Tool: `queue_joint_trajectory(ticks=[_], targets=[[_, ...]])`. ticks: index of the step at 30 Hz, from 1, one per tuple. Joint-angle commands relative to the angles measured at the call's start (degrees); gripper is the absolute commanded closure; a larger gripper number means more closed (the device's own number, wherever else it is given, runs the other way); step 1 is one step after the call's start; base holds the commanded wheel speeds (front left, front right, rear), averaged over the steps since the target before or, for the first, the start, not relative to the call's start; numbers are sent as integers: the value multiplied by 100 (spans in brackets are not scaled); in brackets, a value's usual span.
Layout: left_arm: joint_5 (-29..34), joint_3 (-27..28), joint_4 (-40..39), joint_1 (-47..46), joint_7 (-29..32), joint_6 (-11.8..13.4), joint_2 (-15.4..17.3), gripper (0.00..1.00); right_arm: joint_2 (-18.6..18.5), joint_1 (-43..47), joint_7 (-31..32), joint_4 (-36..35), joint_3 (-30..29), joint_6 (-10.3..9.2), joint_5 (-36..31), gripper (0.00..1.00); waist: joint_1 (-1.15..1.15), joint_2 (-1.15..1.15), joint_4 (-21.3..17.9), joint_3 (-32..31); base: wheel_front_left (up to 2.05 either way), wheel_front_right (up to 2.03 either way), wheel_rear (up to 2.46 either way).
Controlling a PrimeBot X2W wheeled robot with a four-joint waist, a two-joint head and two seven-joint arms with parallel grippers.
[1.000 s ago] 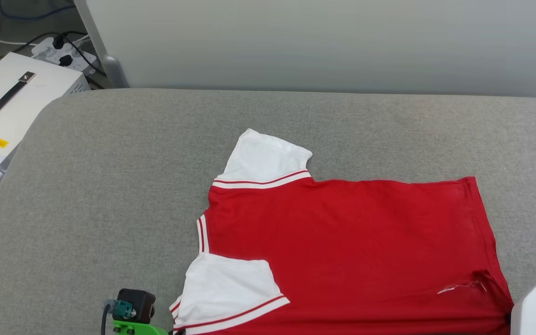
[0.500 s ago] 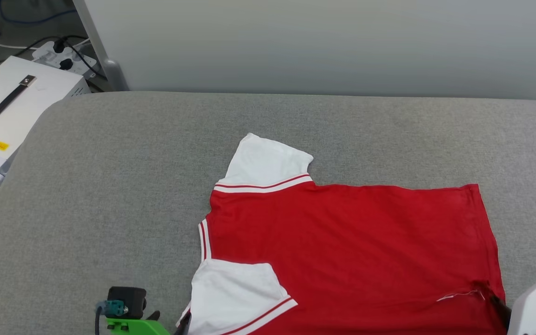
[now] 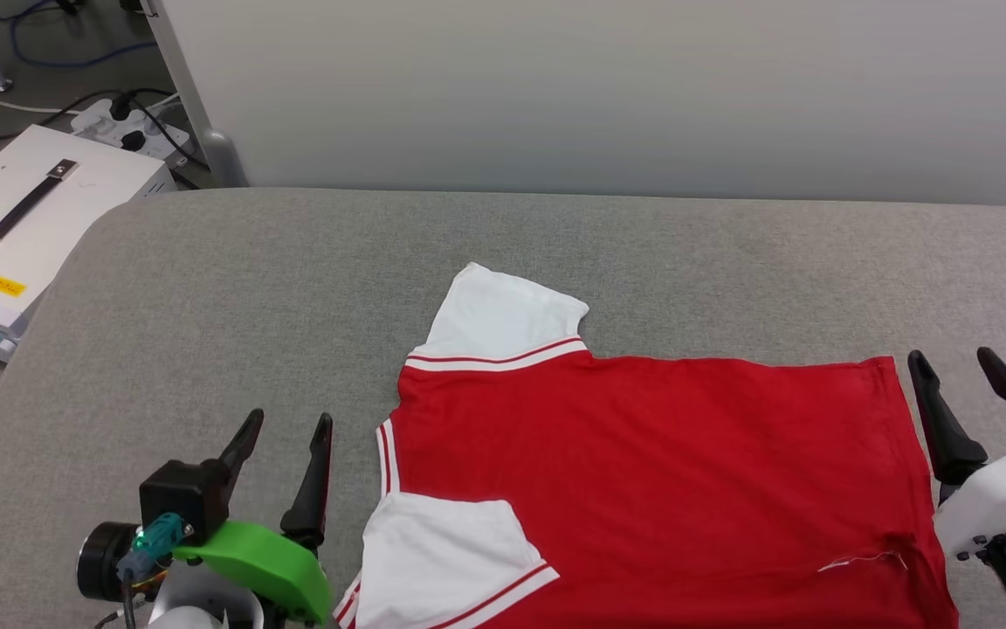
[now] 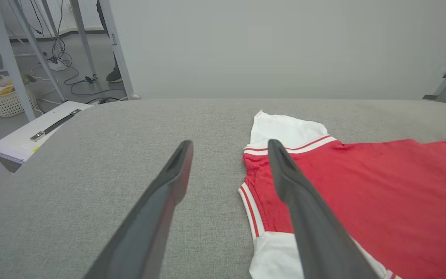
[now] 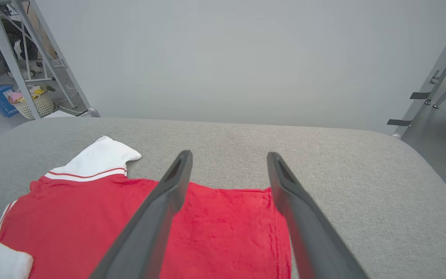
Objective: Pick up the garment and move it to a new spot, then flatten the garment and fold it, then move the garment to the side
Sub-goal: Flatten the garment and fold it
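Behind the work stands a pale grey wall (image 3: 608, 87), and before it a wide padded surface (image 3: 206, 349) in grey cloth, which gives much free room on every side.

On this surface, in the middle and near my side, lies the shirt (image 3: 660, 472). It lies sideways, the neck toward the left and the hem (image 3: 909, 437) toward the right, with its plain red face up. I see no print, so I judge that the printed front is turned down. The body is spread almost smooth, which I think is so that it can be folded next. Its near edge goes under the bottom of the head view, close enough for both arms to reach.

On the floor at the far left stands a white box (image 3: 31, 210) with a black handle, well apart from the work.

The left gripper (image 3: 289, 419) hangs just beside the neck, fingers spread and holding nothing. The right gripper (image 3: 950, 356) hangs just beside the hem, also spread and empty. One at each end seems to me a good start for a fold.

The far sleeve (image 3: 503, 314) sticks out flat; the near sleeve (image 3: 442, 550) is turned in over the body.

Near the hem corner a small pucker with a white thread (image 3: 861, 559) remains to be smoothed.
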Motion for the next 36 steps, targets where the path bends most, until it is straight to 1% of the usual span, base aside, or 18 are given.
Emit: queue_joint_trajectory(ticks=[1,4,8,13,14,15,17,21,25,29,33,36], targets=[[124,121,-73,-16,-55,39,-125,0,-35,-59,-223,-27,41,-4,2,0,0,69,6,-3,0,0,0],[445,567,-338,104,-67,-2,-428,0,-21,-23,-650,-35,112,-4,-14,0,0,69,21,-15,0,0,0],[1006,1207,-530,446,-69,-271,-858,0,72,59,-1158,1,201,-4,-67,0,0,69,26,-16,0,0,0],[1420,1815,-380,811,-70,-793,-1364,0,284,179,-1624,161,276,-4,-183,0,0,69,26,-29,0,0,0],[1469,1883,-364,839,-70,-865,-1424,0,303,195,-1664,191,292,-4,-202,0,0,69,25,-30,0,0,0],[1536,2020,-327,898,-70,-1004,-1562,0,344,222,-1723,265,313,-4,-230,0,0,69,21,-33,0,0,0],[1650,2168,-235,974,-70,-1209,-1724,0,400,240,-1775,379,339,-4,-240,0,0,69,11,-38,0,0,0],[1837,2401,-66,1036,-70,-1570,-1997,0,415,212,-1863,547,378,-4,-251,0,0,69,-7,-44,0,0,0],[2023,2650,-42,1059,-70,-1839,-2215,0,379,155,-1885,618,404,-4,-228,0,0,69,-30,-41,0,0,0],[2157,2815,83,1065,-71,-2071,-2350,0,340,106,-1843,644,442,-4,-161,0,0,69,-60,3,0,0,0],[2223,2733,312,966,-70,-2254,-2373,0,297,52,-1824,622,474,-4,-145,0,0,69,-124,125,0,0,0],[2230,2618,418,703,28,-2359,-2295,0,314,-26,-1783,581,468,-4,-119,0,0,69,-210,317,0,0,0]])
